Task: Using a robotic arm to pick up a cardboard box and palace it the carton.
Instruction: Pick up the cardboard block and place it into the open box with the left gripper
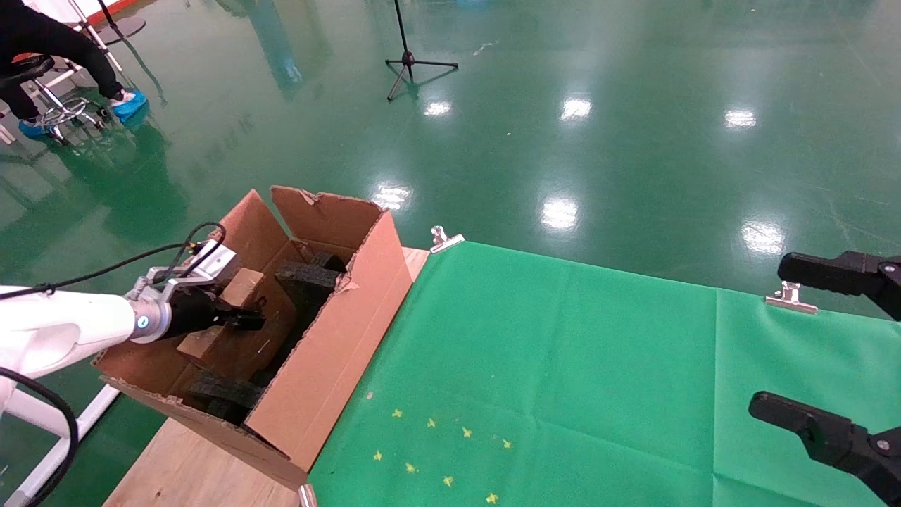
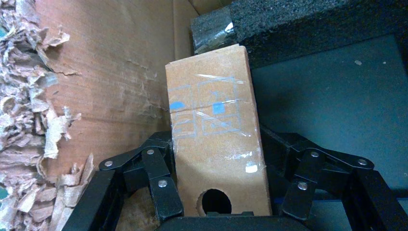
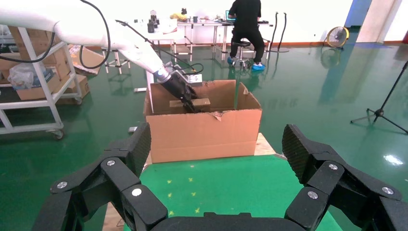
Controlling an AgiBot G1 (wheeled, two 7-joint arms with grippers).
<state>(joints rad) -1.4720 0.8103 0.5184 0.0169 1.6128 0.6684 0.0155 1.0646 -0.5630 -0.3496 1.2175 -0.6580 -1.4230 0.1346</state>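
Note:
The carton (image 1: 338, 331) stands open at the table's left end, flaps up, with black foam inserts (image 1: 310, 278) inside. My left arm (image 1: 63, 327) reaches into it. My left gripper (image 1: 243, 320) is letting go of the cardboard box (image 1: 239, 289), which sits tilted inside the carton. In the left wrist view the taped box (image 2: 216, 134), with a round hole in its narrow side, sits between the fingers (image 2: 161, 187) beside the foam (image 2: 312, 24). My right gripper (image 1: 771, 334) is open and empty over the table's right side. The carton (image 3: 202, 132) also shows in the right wrist view.
A green cloth (image 1: 563, 366) with yellow star marks (image 1: 436, 451) covers the table, held by metal clips (image 1: 445, 239). A wooden board (image 1: 190, 465) lies under the carton. A tripod stand (image 1: 408, 63) and a seated person (image 1: 42, 49) are on the floor beyond.

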